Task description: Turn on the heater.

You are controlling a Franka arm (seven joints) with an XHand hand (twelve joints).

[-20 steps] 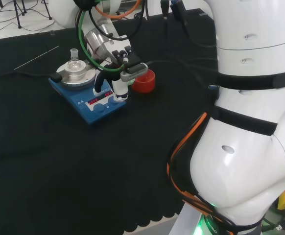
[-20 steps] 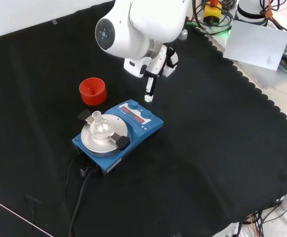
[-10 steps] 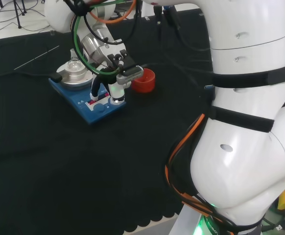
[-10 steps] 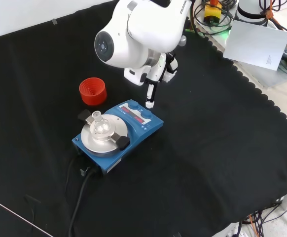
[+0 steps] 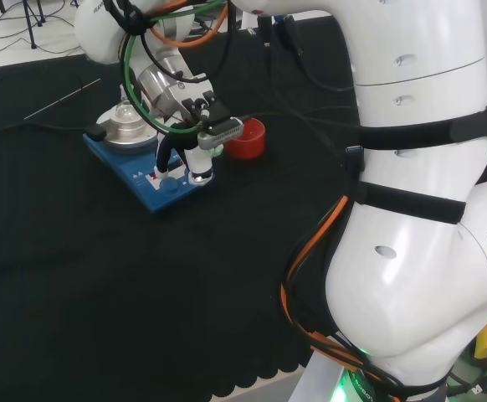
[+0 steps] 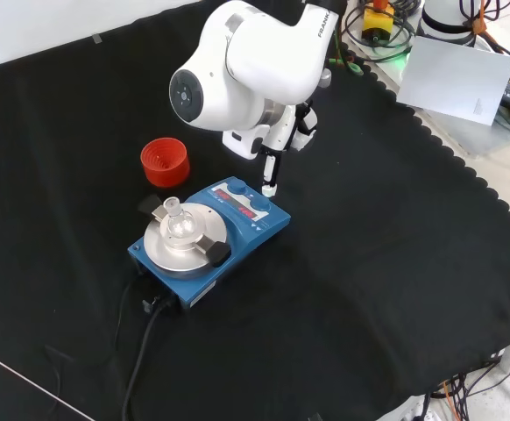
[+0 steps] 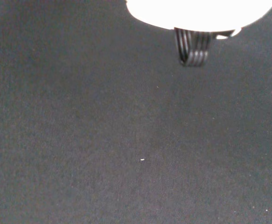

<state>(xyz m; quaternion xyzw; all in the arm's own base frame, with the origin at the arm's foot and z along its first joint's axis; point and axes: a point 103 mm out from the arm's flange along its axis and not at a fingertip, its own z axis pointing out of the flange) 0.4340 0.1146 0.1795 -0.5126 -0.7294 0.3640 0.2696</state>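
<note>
The heater (image 6: 209, 230) is set near the middle of the desk (image 6: 395, 263). One straight finger of the hand (image 6: 271, 167) is pressed on its knob; nothing is held.

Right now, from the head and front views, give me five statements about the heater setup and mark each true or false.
1. A finger of the hand points down at the control end of the blue heater. True.
2. A small glass flask sits on the heater's round metal plate. True.
3. The red ribbed ring sits under the flask. False: it stands alone on the cloth, beside the heater.
4. The hand is curled round the flask. False: it is at the opposite end of the heater, apart from the flask.
5. A black cable runs from the heater toward the near edge of the front view. True.
</note>
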